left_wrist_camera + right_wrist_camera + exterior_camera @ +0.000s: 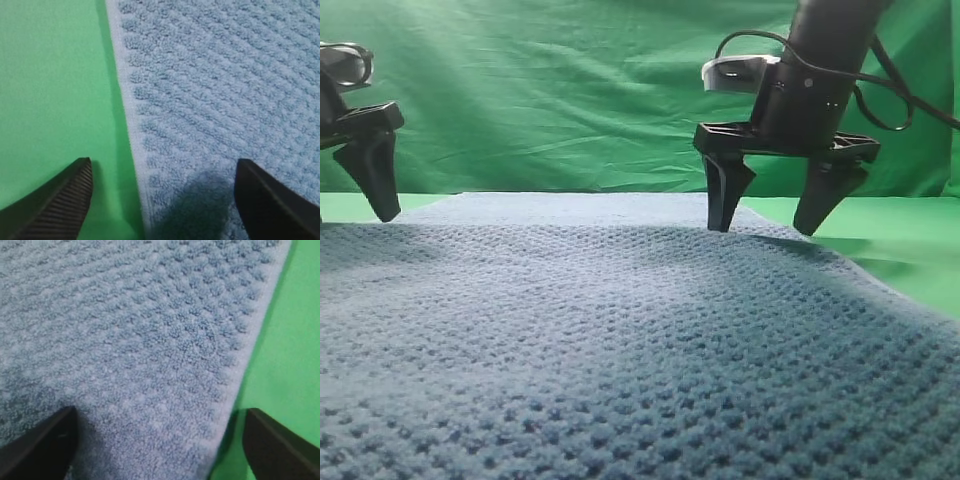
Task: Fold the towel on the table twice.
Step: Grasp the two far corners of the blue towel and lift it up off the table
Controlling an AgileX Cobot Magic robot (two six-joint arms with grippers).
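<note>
Exterior high view: waffle-knit towel (620,340) spread flat on the green worktop (900,245).
Right hand (785,215) hovers wide apart over the towel's right edge, one finger above cloth, one above worktop. Left hand (162,200) likewise spread wide, straddling the left edge. Neither holds anything; wrinkled green backdrop (550,90) behind.

Thick, soft blue-grey cloth towel (620,340) with a bumpy waffle knit, matt and nubbly all over, edged by a flatter, smoother woven hem seen in both wrist views. Smooth, flat, bright green table (50,90) beneath, matt with a faint even sheen; wrinkled green fabric backdrop (550,90) behind, creased and dull. Black, matt plastic-looking fingers on the right gripper (775,208) and left gripper (162,200), one left fingertip (65,200) finely ribbed on its inner face.
</note>
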